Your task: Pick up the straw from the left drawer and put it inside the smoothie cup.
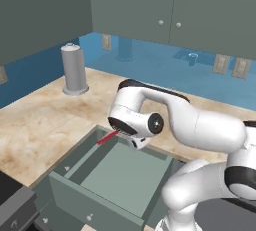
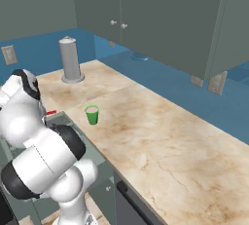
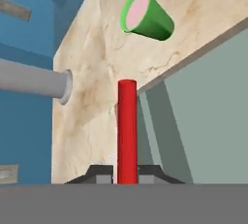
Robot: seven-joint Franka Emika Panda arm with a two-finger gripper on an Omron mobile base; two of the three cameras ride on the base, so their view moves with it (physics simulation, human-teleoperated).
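Note:
In the hand view the red straw [image 3: 127, 131] stands straight up between the two dark fingertips, with my gripper [image 3: 127, 175] shut on its lower end. The straw [image 1: 106, 137] pokes out leftward from the hand, above the back left corner of the open left drawer [image 1: 117, 177]. A short red tip of the straw [image 2: 50, 113] shows beside the arm. The green smoothie cup [image 2: 92, 114] with pink contents stands on the counter just past the drawer. In the hand view the cup [image 3: 145, 17] lies ahead of the straw's tip and slightly to its right.
A tall grey canister [image 1: 74, 70] stands at the back of the marble counter [image 2: 155, 136], near the blue wall. Grey-green upper cabinets [image 1: 170, 5] hang above. A dark appliance corner [image 1: 12, 205] sits left of the drawer front.

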